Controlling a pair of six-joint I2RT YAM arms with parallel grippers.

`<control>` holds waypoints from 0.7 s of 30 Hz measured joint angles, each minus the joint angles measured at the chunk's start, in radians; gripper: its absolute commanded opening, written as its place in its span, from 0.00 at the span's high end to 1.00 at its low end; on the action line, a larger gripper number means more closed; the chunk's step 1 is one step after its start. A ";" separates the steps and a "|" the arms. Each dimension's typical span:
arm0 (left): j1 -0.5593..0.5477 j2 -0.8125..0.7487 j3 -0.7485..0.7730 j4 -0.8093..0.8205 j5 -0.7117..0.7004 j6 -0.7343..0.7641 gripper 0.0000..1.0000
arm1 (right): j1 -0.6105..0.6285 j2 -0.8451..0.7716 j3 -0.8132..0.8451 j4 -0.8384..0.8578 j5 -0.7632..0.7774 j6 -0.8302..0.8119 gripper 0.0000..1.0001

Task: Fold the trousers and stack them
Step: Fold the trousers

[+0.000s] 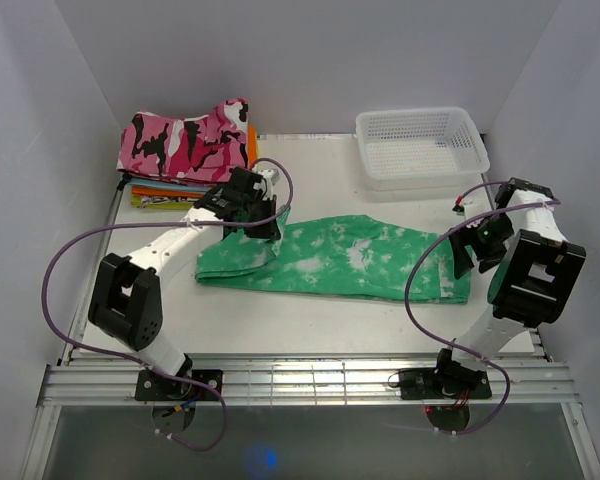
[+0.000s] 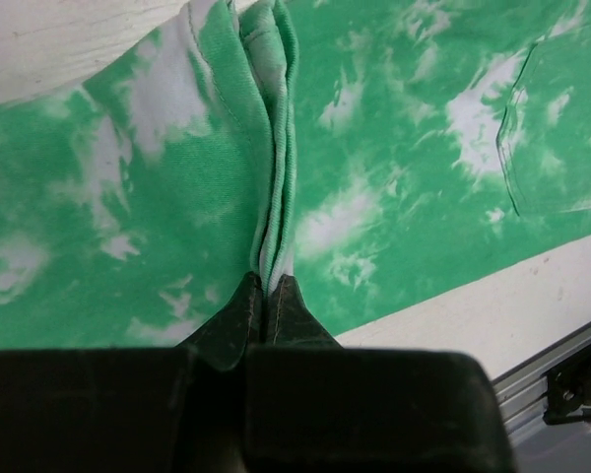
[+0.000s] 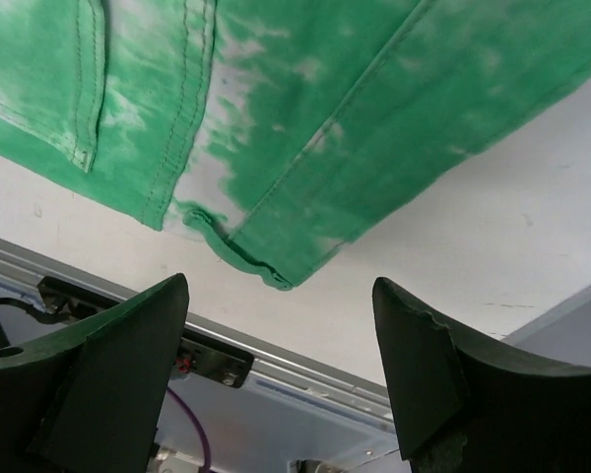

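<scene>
White tabletop (image 1: 320,310) underneath everything; across its middle, mint-green tie-dye fabric trousers (image 1: 350,258) lying lengthwise, left end bunched into a raised fold; back left, pink, black and white camouflage garment (image 1: 185,138) atop flat folded clothes (image 1: 165,195); back right, white plastic mesh basket (image 1: 425,178), empty; left gripper (image 2: 268,286) pinched tight on that fold; right gripper (image 3: 281,284) spread wide above the trousers' right end, clear of the cloth.

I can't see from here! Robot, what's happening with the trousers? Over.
Left gripper shut on trousers fold. Right gripper open, empty, near trousers' end. Basket, clothes pile at back, not blocking.
</scene>
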 measured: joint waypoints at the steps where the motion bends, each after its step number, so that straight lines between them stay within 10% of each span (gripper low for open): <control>1: -0.011 0.008 -0.003 0.013 -0.013 -0.014 1.00 | 0.000 0.002 -0.021 0.006 0.004 0.013 0.19; 21: -0.183 0.155 0.051 0.161 -0.114 -0.182 1.00 | 0.003 0.044 -0.088 0.075 0.009 0.108 0.21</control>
